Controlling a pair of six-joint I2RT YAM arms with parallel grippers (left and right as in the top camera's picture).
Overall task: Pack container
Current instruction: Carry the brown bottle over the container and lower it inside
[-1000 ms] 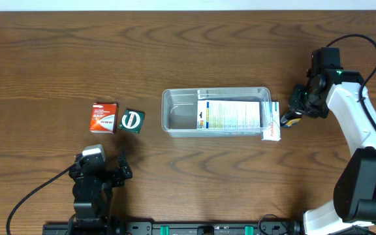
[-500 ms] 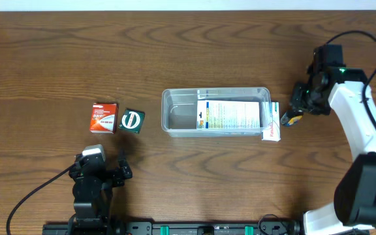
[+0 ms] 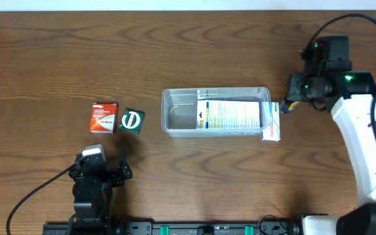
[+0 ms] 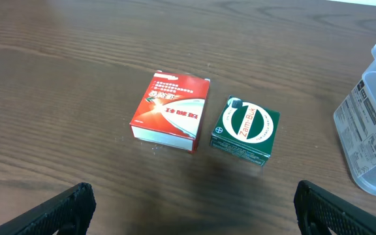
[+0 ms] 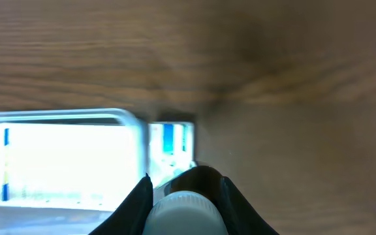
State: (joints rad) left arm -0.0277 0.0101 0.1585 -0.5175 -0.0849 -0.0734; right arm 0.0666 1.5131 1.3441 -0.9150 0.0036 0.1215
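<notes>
The clear container [image 3: 175,98] lies mid-table with a white printed box [image 3: 230,115] inside it. A white and red box [image 3: 272,122] rests against its right end, outside. My right gripper [image 3: 291,102] is just right of the container and shut on a small bottle with a white cap [image 5: 185,212]. The right wrist view shows the container [image 5: 129,117] and the white and red box [image 5: 172,140] ahead of the bottle. My left gripper [image 4: 188,222] is open and empty, near the front left.
A red box [image 3: 103,117] and a green box [image 3: 131,121] lie side by side left of the container. They also show in the left wrist view as the red box [image 4: 170,111] and the green box [image 4: 245,129], ahead of the open fingers.
My right arm has moved towards the far side of the table with the bottle still in its grip. The left arm and the boxes have not moved.
</notes>
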